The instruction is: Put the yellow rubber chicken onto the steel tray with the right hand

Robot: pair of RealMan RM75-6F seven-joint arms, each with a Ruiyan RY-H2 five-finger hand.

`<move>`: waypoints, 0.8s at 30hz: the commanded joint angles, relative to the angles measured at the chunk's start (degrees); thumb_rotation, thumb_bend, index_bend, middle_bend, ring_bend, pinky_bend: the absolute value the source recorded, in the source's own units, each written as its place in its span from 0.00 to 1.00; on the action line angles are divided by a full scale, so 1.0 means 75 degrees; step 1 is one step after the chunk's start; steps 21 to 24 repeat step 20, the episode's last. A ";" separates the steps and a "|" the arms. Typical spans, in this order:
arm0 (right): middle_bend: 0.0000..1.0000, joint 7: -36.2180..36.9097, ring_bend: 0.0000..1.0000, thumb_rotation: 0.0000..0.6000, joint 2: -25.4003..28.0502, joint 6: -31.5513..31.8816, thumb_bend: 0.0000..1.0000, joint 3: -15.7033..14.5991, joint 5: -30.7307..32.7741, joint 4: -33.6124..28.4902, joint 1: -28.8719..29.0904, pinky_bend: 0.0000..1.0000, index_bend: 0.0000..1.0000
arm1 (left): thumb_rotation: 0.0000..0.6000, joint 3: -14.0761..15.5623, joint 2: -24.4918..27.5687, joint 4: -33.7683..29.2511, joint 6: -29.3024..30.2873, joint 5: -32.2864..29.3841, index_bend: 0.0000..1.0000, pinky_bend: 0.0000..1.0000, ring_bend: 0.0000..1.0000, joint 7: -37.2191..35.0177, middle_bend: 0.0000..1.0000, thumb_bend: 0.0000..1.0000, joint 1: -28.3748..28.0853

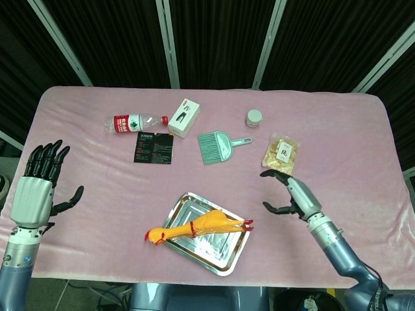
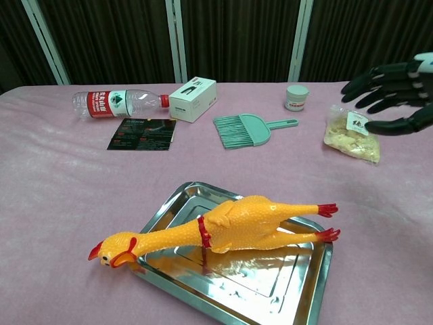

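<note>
The yellow rubber chicken (image 1: pixel 202 227) (image 2: pixel 226 227) lies on the steel tray (image 1: pixel 227 256) (image 2: pixel 298 288), its red-beaked head hanging past the tray's left rim and its red feet at the right. My right hand (image 1: pixel 293 194) (image 2: pixel 391 86) hovers open to the right of the tray, well apart from the chicken, fingers spread. My left hand (image 1: pixel 37 186) is raised at the table's far left edge, open and empty; the chest view does not show it.
At the back lie a water bottle (image 1: pixel 136 122), a white box (image 1: pixel 184 117), a black booklet (image 1: pixel 154 148), a teal dustpan brush (image 1: pixel 219 145), a small jar (image 1: pixel 254 118) and a snack bag (image 1: pixel 281 155) close to my right hand.
</note>
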 commanded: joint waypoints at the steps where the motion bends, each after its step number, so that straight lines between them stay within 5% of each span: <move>1: 0.23 -0.1349 0.20 1.00 -0.0036 0.1159 0.33 0.0083 -0.0024 0.0631 -0.0485 0.16 0.28 | 1.00 0.0113 0.0103 0.0048 -0.0044 -0.0130 0.06 0.04 0.00 -0.0062 0.00 0.31 0.0146; 7: 0.23 -0.2641 0.17 1.00 -0.0253 0.2320 0.33 -0.0129 -0.0154 0.1338 -0.1057 0.12 0.28 | 1.00 0.0452 0.0431 -0.0079 -0.0281 -0.0406 0.07 0.04 0.00 -0.0011 0.00 0.31 0.0445; 12: 0.23 -0.2692 0.11 1.00 -0.0187 0.2738 0.33 -0.0455 -0.0223 0.1426 -0.1562 0.03 0.28 | 1.00 0.0744 0.0569 -0.0140 -0.0385 -0.0430 0.07 0.04 0.00 -0.0049 0.00 0.31 0.0659; 24: 0.23 -0.2319 0.09 1.00 -0.0238 0.3675 0.33 -0.0959 -0.0791 0.1393 -0.2412 0.03 0.25 | 1.00 0.1316 0.0717 -0.0136 -0.0167 0.0075 0.07 0.04 0.00 -0.0259 0.00 0.31 0.1131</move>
